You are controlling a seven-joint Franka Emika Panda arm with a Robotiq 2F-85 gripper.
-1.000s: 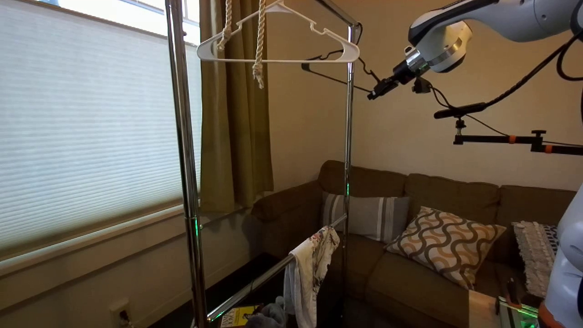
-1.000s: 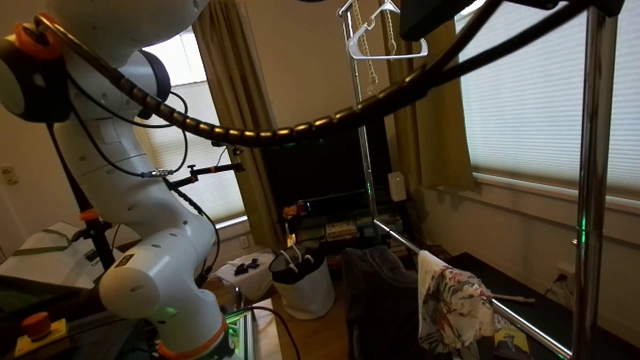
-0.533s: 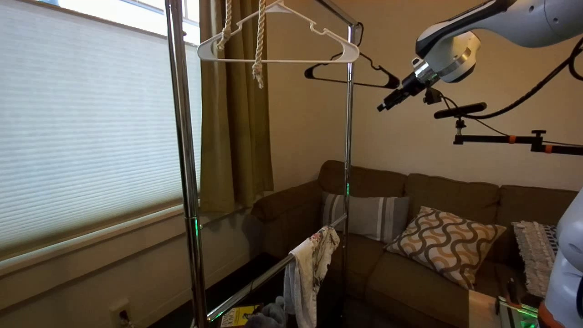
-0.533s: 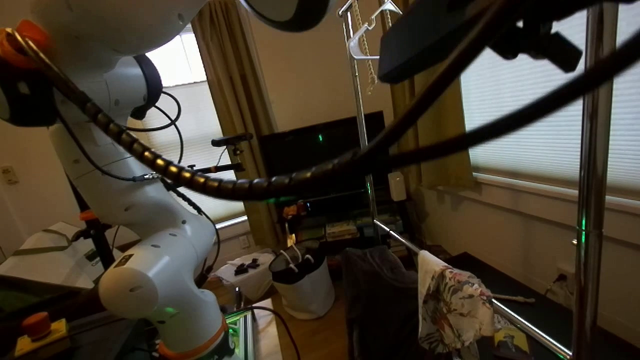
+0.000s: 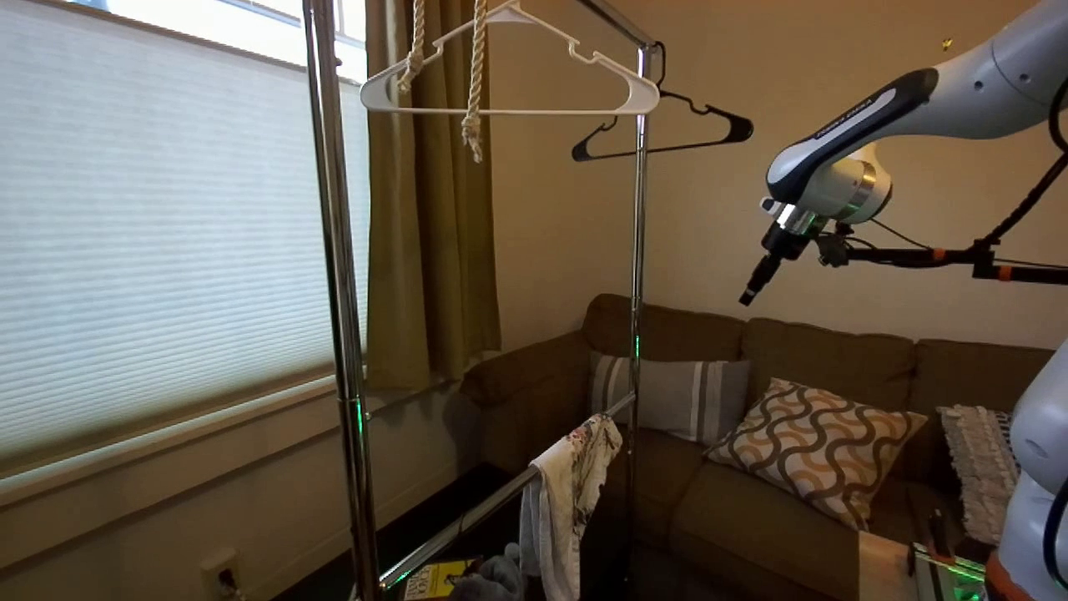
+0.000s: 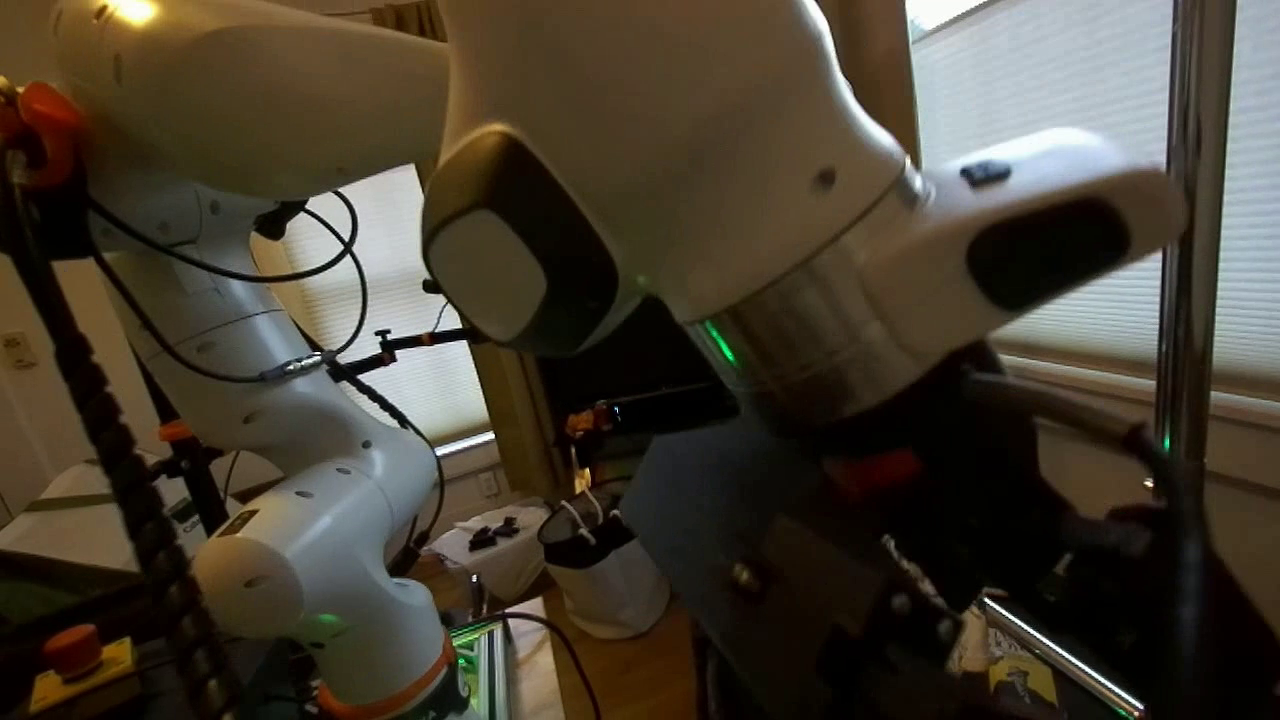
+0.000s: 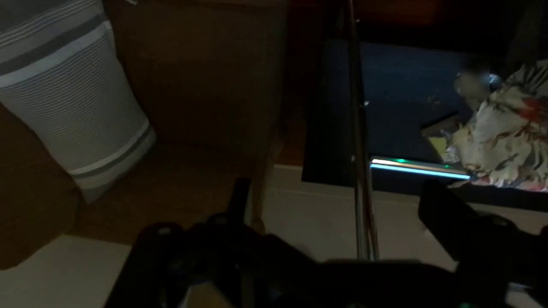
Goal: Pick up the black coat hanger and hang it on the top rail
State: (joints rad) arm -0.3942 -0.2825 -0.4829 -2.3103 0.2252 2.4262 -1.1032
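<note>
In an exterior view the black hanger point(image 5: 739, 128) hangs with its hook apparently over the end of the top rail point(image 5: 618, 22), just beside the pole point(image 5: 639, 209), presumably because that end suits the robot's reach. The hand point(image 7: 338, 196) holds nothing: its fingers point(image 7: 443, 216) stand wide apart, pointing down and well apart from the hanger, probably so nothing snags. Only the wrist view shows that gap, along with the corner of a dark tabletop point(image 7: 398, 85) near the sofa point(image 7: 197, 98). In an exterior view the arm point(image 6: 650, 120) fills the middle, and no hanger shows.
</note>
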